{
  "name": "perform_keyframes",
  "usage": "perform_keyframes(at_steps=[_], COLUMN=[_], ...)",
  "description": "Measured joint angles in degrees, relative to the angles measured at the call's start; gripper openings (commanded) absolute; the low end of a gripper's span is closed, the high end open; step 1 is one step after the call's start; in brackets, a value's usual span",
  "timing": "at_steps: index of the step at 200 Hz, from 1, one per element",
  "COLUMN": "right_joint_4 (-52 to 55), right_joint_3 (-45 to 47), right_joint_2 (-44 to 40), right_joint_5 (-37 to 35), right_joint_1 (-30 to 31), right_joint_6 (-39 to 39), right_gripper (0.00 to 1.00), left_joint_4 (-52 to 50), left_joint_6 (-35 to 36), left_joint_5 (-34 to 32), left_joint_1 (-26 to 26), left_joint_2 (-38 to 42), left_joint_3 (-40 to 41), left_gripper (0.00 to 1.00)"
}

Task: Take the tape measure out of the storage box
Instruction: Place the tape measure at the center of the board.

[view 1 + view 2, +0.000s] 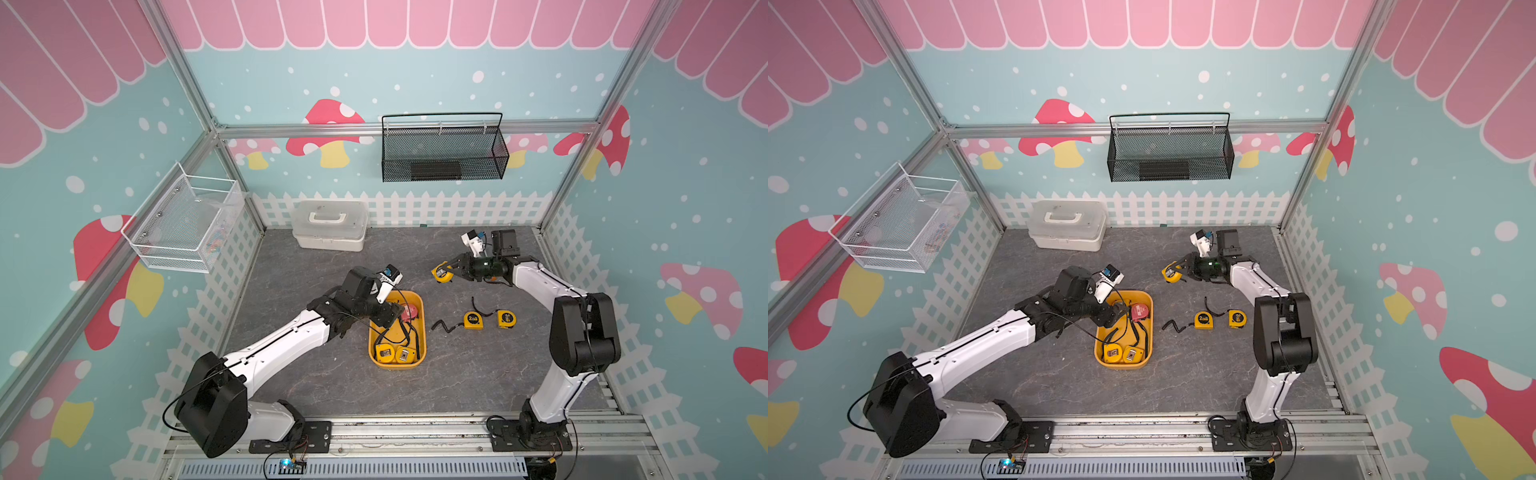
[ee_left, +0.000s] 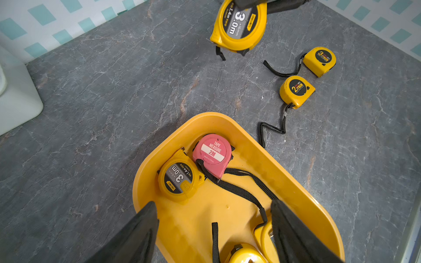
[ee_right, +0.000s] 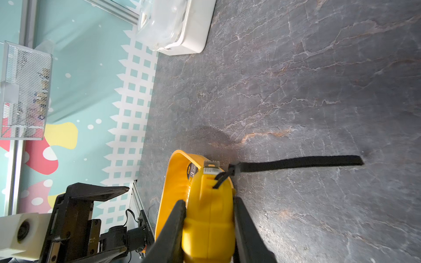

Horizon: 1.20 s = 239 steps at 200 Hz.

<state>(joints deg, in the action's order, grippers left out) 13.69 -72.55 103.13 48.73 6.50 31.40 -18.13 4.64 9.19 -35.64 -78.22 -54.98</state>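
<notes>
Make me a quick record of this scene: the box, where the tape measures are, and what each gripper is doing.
storage box: yellow tray on the table
in box: pink tape measure, three yellow tape measures
on table: two small tape measures, beside the box
left gripper: open, empty, over the box
right gripper: shut on held tape measure
held tape measure: yellow, outside the box

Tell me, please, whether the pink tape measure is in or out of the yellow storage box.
In: the pink tape measure lies inside the storage box, on its floor, within the rim.
</notes>
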Motion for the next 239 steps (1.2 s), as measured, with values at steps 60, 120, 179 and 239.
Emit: perform_keyframes(at_steps=[60, 120, 179, 239], right_joint_4=[4.5, 8.4, 8.5, 8.0], right_joint_3=[3.3, 4.2, 4.3, 3.9], right_joint_2=[4.6, 5.5, 6.8, 7.9], right_joint_5=[-4.2, -8.3, -8.0, -6.1], right_joint_1=[-0.2, -1.8, -3.2, -3.7], right_joint_6=[-4.5, -8.1, -9.7, -10.5], right_gripper=[0.27, 0.27, 0.27, 0.31], left_joint_4=[0.0, 0.0, 0.0, 0.1], left_joint_6=[-0.2, -0.6, -1.0, -1.4], left_joint_5=[0.1, 0.1, 0.1, 0.0], left_joint_1=[0.0, 0.0, 0.0, 0.0], left_joint_2=[0.0, 0.0, 0.0, 0.0], left_joint_3=[0.0, 0.1, 0.2, 0.5], left_gripper=[0.79, 0.79, 0.79, 0.79])
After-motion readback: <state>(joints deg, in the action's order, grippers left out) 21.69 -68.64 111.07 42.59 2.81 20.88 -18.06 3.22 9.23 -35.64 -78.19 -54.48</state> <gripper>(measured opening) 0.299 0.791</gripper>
